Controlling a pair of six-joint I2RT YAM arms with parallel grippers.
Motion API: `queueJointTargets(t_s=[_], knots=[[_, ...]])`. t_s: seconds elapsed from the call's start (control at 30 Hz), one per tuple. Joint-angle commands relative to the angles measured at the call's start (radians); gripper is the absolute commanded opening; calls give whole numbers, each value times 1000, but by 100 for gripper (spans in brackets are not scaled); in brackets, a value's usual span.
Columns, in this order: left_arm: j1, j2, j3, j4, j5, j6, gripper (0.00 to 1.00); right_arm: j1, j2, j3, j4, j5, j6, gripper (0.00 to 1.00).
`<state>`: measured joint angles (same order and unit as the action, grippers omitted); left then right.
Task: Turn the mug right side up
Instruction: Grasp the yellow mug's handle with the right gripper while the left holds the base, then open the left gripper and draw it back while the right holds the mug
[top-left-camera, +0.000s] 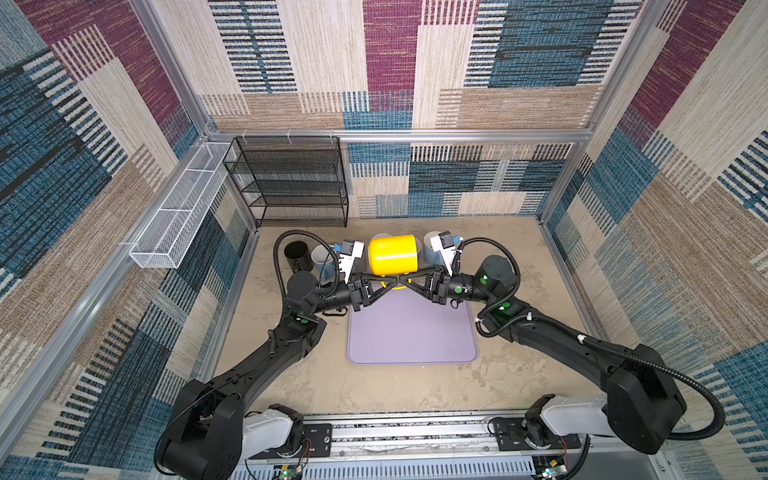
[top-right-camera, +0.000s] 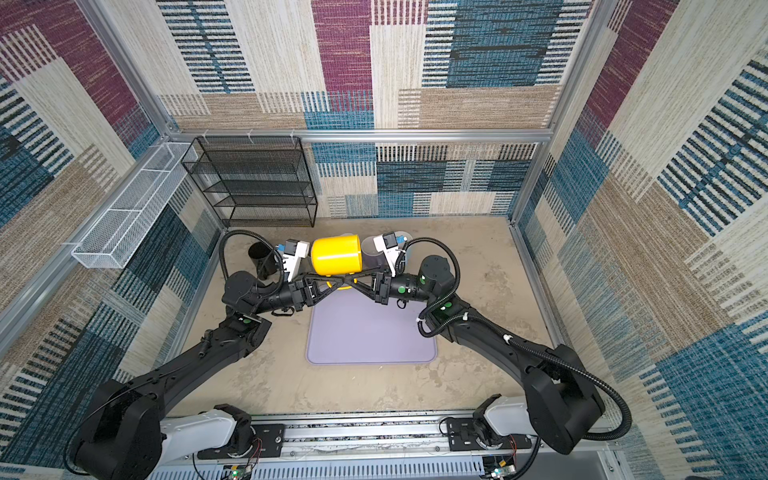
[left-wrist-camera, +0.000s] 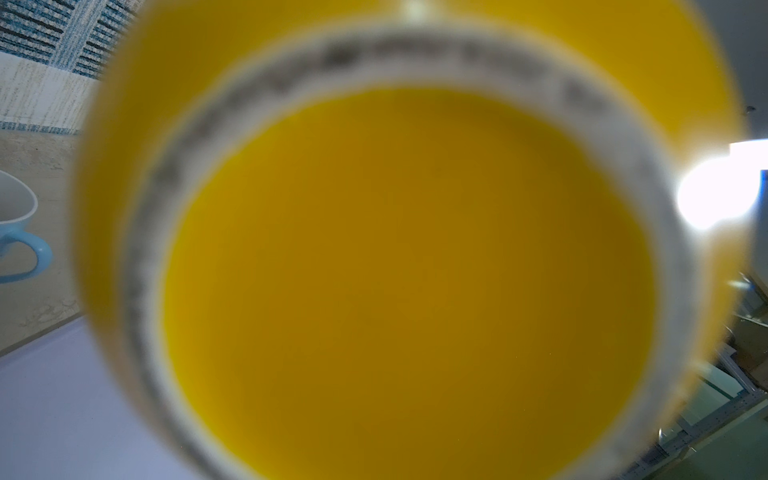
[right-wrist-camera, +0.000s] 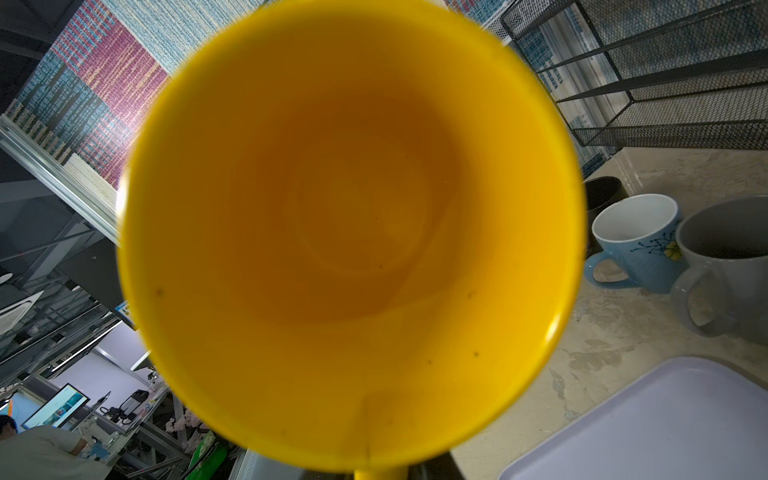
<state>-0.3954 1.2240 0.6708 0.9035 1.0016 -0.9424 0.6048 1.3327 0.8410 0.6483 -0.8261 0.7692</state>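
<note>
Black rack (top-left-camera: 291, 183), white wire basket (top-left-camera: 174, 224), lilac tray (top-left-camera: 411, 332), blue mug (right-wrist-camera: 640, 245)

You had yellow mug (left-wrist-camera: 407, 270) dead ahead, almost against lens, blurred, base toward you. Pale foot ring (left-wrist-camera: 141, 249) with smudged dark print circled yellow centre. Off to side, farther out: blue mug (left-wrist-camera: 43, 255) stood on tabletop (left-wrist-camera: 37, 299). Lavender mat (left-wrist-camera: 62, 407) lay below. Bright glare (left-wrist-camera: 715, 193) sat beyond mug's opposite edge.

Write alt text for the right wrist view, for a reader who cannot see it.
The open mouth of a yellow mug, seen close, fills most of the picture; its inside is empty. Beside it a blue mug with a flower and a grey mug stand upright on the table, near a corner of a lavender tray.
</note>
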Motion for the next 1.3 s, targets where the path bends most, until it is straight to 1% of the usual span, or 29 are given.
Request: queueJointTargets(t_s=[0.0, 0.1, 0.27, 0.43, 0.77, 1.1, 1.27], knots=[[-4, 5, 6, -24, 46, 42, 4, 4, -18, 8, 82, 2, 30, 0], [-5, 9, 1, 0, 44, 29, 10, 4, -34, 7, 53, 13, 11, 0], [-3, 6, 2, 9, 43, 22, 16, 4, -65, 0, 9, 33, -21, 0], [-2, -5, 1, 8, 43, 19, 26, 4, -82, -7, -16, 38, -37, 0], [0, -48, 6, -53, 39, 55, 27, 3, -107, -8, -74, 52, -67, 0], [2, -92, 18, -158, 30, 112, 27, 1, -124, -9, -124, 78, -89, 0], [3, -98, 23, -217, 33, 141, 27, -7, -137, 7, -189, 107, -125, 0]])
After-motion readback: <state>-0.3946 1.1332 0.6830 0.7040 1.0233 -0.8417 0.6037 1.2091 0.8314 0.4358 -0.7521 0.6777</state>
